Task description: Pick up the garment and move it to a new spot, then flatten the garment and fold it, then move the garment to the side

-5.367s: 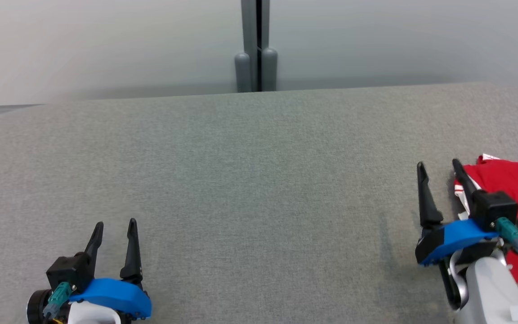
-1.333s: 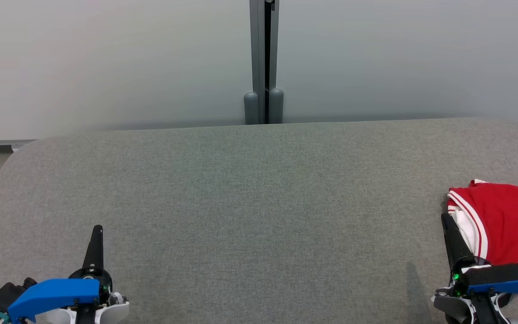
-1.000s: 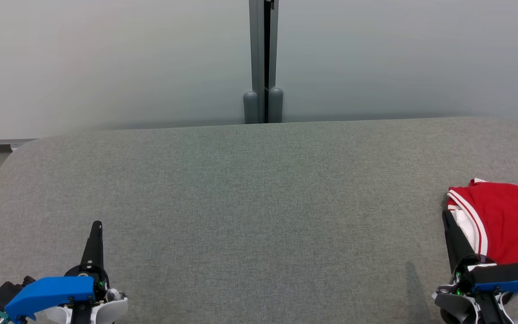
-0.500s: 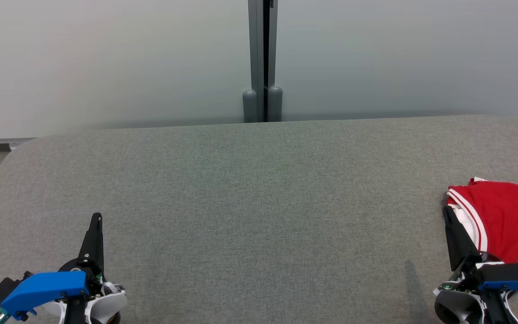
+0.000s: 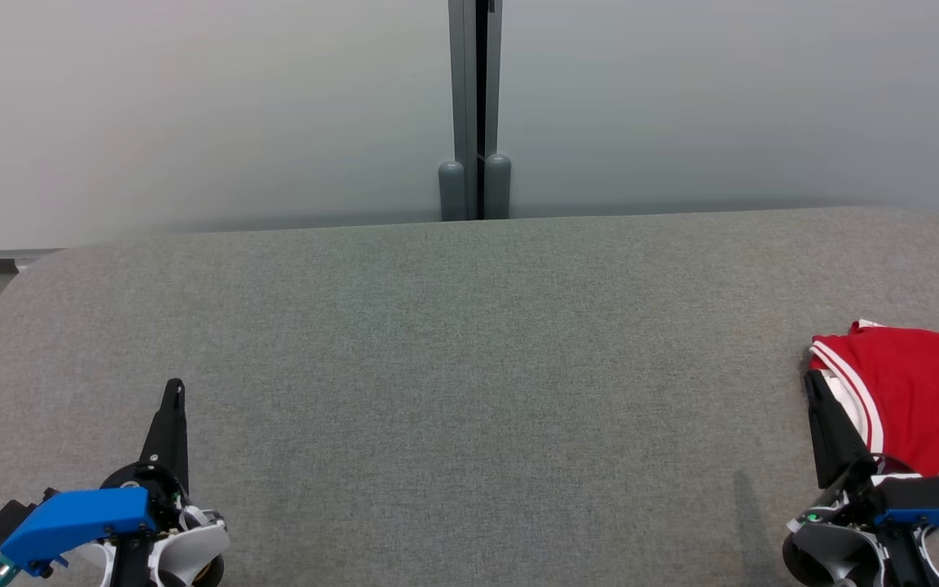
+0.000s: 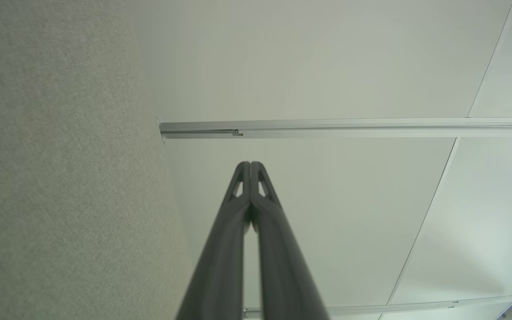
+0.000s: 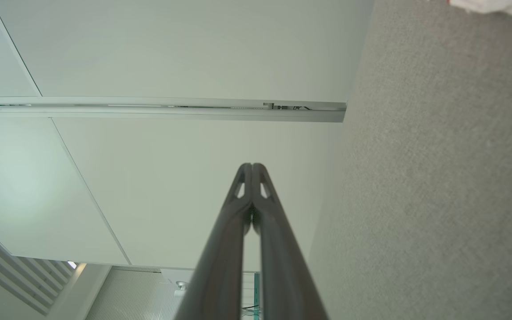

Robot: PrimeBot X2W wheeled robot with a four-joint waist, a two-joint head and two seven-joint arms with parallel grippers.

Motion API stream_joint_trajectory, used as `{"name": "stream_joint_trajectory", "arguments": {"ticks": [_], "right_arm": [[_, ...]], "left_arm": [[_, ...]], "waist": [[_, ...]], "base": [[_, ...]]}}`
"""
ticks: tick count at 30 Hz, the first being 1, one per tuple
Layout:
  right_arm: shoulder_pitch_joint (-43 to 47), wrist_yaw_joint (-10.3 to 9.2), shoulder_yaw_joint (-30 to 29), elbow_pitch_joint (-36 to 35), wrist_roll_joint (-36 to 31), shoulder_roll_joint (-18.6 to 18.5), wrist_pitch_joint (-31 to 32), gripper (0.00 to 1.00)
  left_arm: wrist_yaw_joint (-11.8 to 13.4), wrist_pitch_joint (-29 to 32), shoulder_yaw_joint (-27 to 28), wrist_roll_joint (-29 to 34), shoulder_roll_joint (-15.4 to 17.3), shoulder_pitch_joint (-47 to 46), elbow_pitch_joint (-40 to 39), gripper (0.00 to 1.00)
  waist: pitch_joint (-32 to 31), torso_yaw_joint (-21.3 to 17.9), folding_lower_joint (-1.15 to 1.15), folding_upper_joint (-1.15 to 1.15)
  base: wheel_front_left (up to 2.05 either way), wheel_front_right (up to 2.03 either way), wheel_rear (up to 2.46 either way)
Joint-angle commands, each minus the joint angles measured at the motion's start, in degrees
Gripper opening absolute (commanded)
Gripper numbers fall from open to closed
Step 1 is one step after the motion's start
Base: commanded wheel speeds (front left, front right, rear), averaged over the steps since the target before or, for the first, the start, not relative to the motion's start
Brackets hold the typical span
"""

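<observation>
At the right edge of the grey table (image 5: pixel 469 350) lies the red garment (image 5: pixel 922 399). It is a compact, fairly smooth shape with white striped trim along its near-left border, and part of it runs out of the head view. To me it reads as already folded and set aside, so I judge the last step, moving it to the side, to be done or all but done. The next move asks little of me: draw clear without snagging that trim, since my right gripper (image 5: pixel 812 385) stands just beside it. I cannot tell whether it touches the cloth.

My left gripper (image 5: pixel 174 388) sits well apart, at the near left of the table, with nothing near it.

From the head view each gripper shows as a single dark blade, edge-on, which does not settle how the fingers stand. The wrist views do: my left fingers (image 6: pixel 238 209) press together tip to tip with nothing between them, and so do my right fingers (image 7: pixel 238 209). The right wrist view also catches a pale scrap of the garment (image 7: pixel 496 5) in its upper corner.
</observation>
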Motion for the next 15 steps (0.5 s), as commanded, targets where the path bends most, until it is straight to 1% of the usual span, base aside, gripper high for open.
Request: {"name": "stream_joint_trajectory", "arguments": {"ticks": [1,15], "right_arm": [[0.7,0.02,-0.1,-0.2,0.1,-0.4,0.3,0.0],[0.7,0.02,-0.1,-0.2,0.2,-0.4,0.3,0.0]], "left_arm": [[-0.1,0.2,0.1,-0.2,0.2,-0.5,-0.3,0.0],[-0.1,0.2,0.1,-0.2,0.1,-0.5,-0.3,0.0]], "waist": [[0.0,0.0,0.0,0.0],[0.0,0.0,0.0,0.0]], "base": [[0.0,0.0,0.0],[0.0,0.0,0.0]]}}
